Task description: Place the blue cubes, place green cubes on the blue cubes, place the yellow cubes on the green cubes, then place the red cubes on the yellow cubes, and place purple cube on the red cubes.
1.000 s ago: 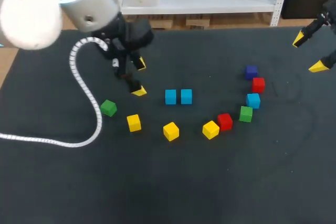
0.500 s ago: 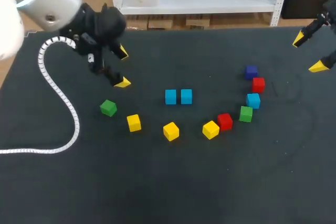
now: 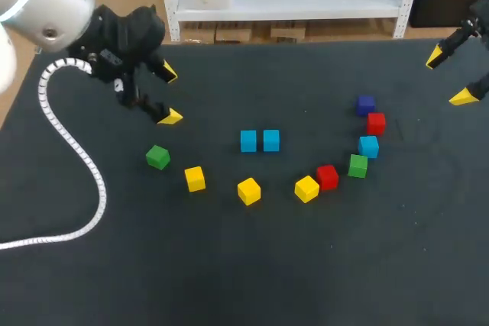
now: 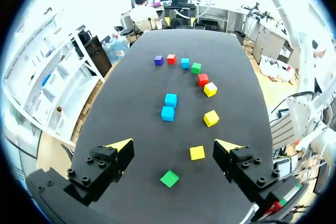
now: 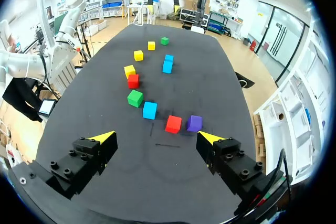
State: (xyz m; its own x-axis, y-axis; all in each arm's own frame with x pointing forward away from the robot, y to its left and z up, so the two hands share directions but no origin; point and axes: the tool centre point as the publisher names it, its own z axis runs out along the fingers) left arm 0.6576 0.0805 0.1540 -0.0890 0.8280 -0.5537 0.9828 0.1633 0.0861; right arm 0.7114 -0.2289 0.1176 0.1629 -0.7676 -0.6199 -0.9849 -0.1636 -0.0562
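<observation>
Head view: my left gripper (image 3: 169, 95) hangs wide open near the lone green cube (image 3: 158, 157), and two blue cubes (image 3: 248, 140) sit just apart at the middle of the table (image 3: 229, 280). Left wrist: that green cube sits right under the gripper. Right wrist: my right gripper (image 5: 155, 139) is wide too, with the purple cube (image 5: 194, 123) and a red cube (image 5: 173, 124) just ahead.

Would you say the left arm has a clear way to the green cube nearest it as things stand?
Probably yes. The left gripper is open, and the green cube sits alone just ahead of it, apart from the nearest yellow cube, with nothing lying between.
</observation>
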